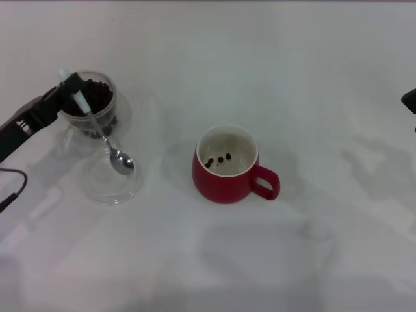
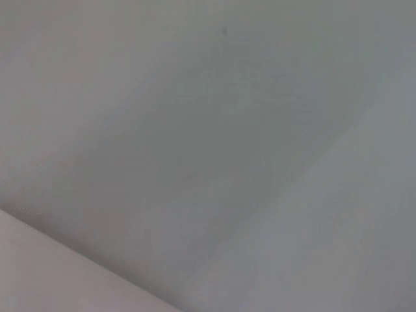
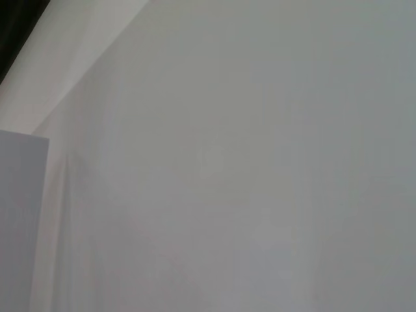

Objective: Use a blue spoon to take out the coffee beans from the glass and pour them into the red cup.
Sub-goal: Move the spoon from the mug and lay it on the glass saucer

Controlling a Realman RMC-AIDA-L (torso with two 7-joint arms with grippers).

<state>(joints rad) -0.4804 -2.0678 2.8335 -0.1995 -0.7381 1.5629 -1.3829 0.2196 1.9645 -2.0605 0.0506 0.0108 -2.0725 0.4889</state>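
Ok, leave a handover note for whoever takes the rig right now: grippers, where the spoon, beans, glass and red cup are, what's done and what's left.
Left gripper: shut on the blue spoon, gripping its pale handle above the glass.
Right gripper: parked at the right edge of the head view; open or shut cannot be told.
Spoon bowl: empty, over the shallow clear dish in front of the glass.
Coffee beans: most are in the glass.
Red cup: upright at table centre, four beans inside.
Done: a few beans transferred.
Left: keep scooping from the glass and pouring into the red cup.
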